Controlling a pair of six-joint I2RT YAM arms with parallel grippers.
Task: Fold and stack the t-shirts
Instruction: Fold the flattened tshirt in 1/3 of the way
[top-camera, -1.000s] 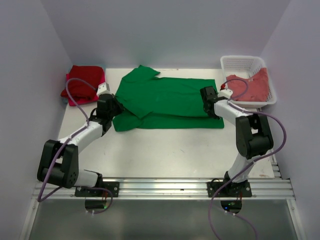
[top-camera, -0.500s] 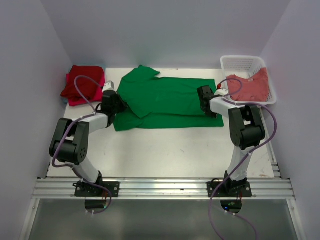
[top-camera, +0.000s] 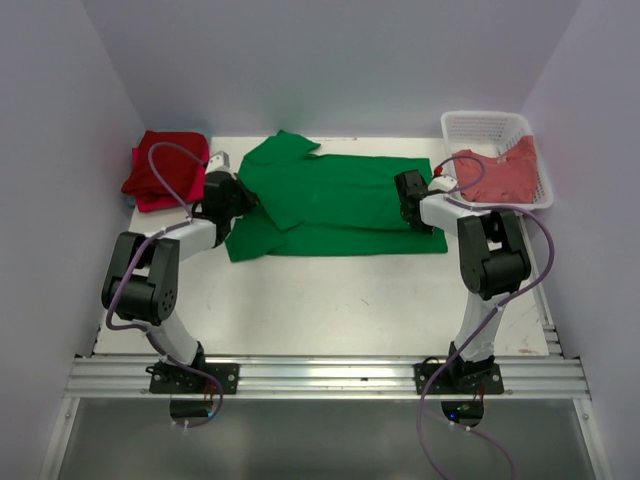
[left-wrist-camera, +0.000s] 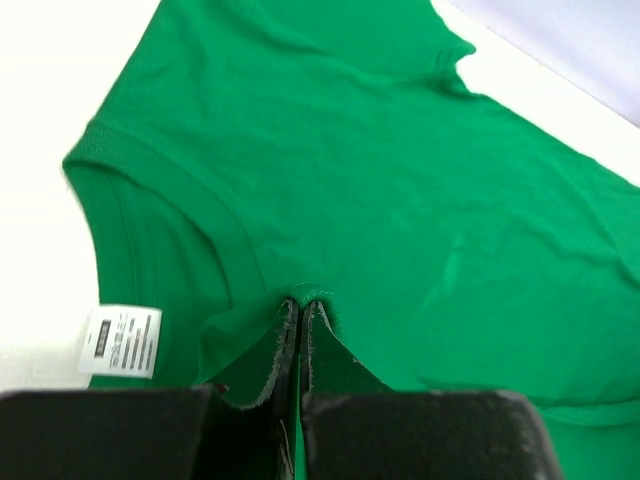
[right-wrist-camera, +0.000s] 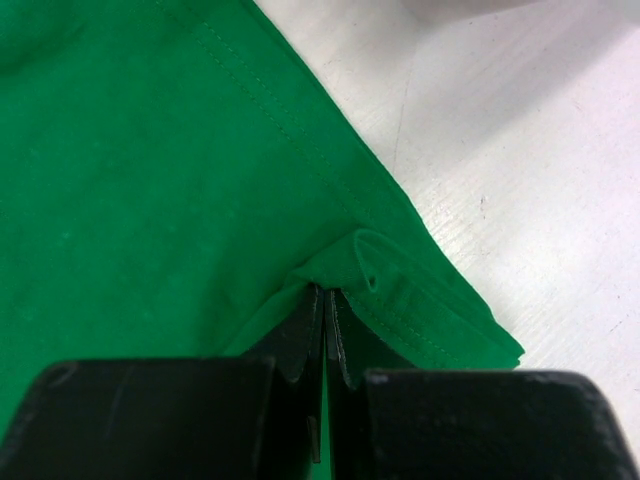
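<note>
The bright green t-shirt (top-camera: 325, 195) lies across the back middle of the table, its near long edge folded over. My left gripper (top-camera: 232, 195) is shut on a pinch of its cloth by the left sleeve; the wrist view shows the green shirt (left-wrist-camera: 400, 180) bunched between the closed fingers (left-wrist-camera: 300, 320). My right gripper (top-camera: 410, 190) is shut on the shirt's right hem, with the green cloth (right-wrist-camera: 150, 180) pinched at the fingertips (right-wrist-camera: 325, 300). A folded red t-shirt (top-camera: 168, 168) lies at the back left. A salmon-red t-shirt (top-camera: 505, 170) lies in the basket.
A white lattice basket (top-camera: 490, 128) stands at the back right corner. White walls close the left, back and right sides. A white care label (left-wrist-camera: 120, 340) shows inside the green shirt. The arms' base rail (top-camera: 320, 375) runs along the near edge.
My left gripper has moved toward the back with the shirt's left edge, folding it further onto the shirt. My right gripper moved back a little earlier and now holds still.
</note>
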